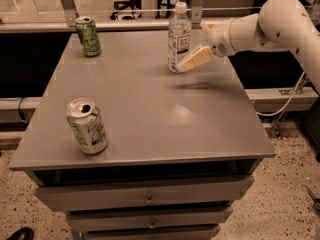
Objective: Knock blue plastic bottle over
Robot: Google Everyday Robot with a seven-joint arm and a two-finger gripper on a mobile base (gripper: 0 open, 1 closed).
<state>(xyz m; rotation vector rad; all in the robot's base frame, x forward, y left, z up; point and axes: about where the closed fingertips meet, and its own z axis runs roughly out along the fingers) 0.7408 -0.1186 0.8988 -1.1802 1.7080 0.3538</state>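
The blue plastic bottle (179,36) stands upright near the far edge of the grey table (150,109), with a white cap and a white label with dark print. My gripper (186,64) reaches in from the right on a white arm. Its cream fingertips are low against the bottle's right side near the base, touching or nearly touching it.
A green soda can (88,36) stands at the far left corner. A white-and-green can (87,126) stands near the front left edge. The table has drawers below the front edge. A glass partition and rail run behind the table. A cable hangs at the right.
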